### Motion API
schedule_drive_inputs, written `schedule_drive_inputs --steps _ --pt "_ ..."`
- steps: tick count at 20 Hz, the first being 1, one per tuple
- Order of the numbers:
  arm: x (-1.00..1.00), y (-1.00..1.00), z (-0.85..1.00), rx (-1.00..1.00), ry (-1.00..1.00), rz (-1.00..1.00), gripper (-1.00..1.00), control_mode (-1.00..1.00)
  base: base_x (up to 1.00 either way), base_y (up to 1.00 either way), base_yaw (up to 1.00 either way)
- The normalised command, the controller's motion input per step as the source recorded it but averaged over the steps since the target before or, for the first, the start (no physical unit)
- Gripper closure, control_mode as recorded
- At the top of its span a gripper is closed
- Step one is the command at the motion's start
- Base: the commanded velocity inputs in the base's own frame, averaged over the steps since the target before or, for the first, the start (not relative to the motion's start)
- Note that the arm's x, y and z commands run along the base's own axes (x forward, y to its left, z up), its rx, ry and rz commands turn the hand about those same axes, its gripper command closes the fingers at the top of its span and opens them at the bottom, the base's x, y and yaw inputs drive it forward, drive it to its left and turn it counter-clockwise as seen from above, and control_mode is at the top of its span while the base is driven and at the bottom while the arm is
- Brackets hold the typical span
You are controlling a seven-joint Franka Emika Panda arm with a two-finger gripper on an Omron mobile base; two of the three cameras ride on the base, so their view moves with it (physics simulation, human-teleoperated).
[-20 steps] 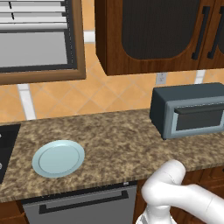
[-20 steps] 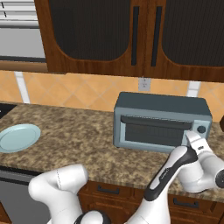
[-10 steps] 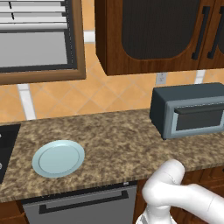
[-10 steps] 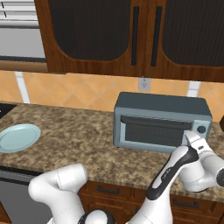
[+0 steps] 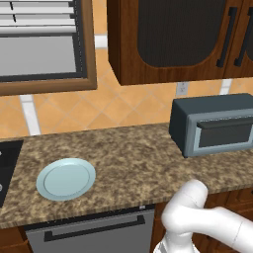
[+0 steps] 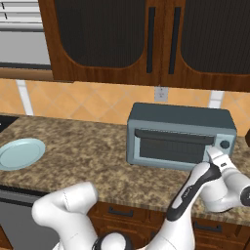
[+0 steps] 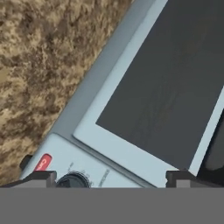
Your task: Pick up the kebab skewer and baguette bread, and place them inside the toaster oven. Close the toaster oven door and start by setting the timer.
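The dark slate-grey toaster oven (image 5: 212,123) (image 6: 179,136) stands on the right of the counter. Its door (image 6: 171,149) is shut, and its dark glass window (image 7: 170,83) shows close up in the hand view. My gripper (image 6: 216,155) (image 7: 109,179) hovers just in front of the oven's right end, by the control panel. It is open, with the fingertips (image 7: 41,177) wide apart and nothing between them. A round knob (image 7: 73,180) (image 6: 224,144) and a red brand label sit just ahead of the left fingertip. The kebab skewer and baguette bread are out of view.
A pale blue plate (image 5: 65,179) (image 6: 19,153) lies on the speckled brown counter (image 5: 133,158) to the left. Dark wood cabinets (image 6: 146,39) hang above the oven. A grey dishwasher front (image 5: 94,232) sits under the counter edge.
My hand has crept slightly closer to the oven's right front. Nothing else has moved.
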Motion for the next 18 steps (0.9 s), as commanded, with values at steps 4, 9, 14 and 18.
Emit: schedule_drive_inputs --steps 4,9,14,18 --pt "0.1 -0.16 -0.14 -0.02 0.0 0.0 -1.0 -1.0 0.0 0.0 0.0" --pt "0.03 -0.34 -0.06 -0.03 0.0 0.01 -1.0 -1.0 0.0 0.0 0.0" --pt "0.05 -0.12 -0.03 -0.03 -0.02 0.01 -1.0 -1.0 0.0 0.0 0.0" --pt "0.03 0.0 -0.05 -0.04 -0.01 0.01 -1.0 -1.0 0.0 0.0 0.0"
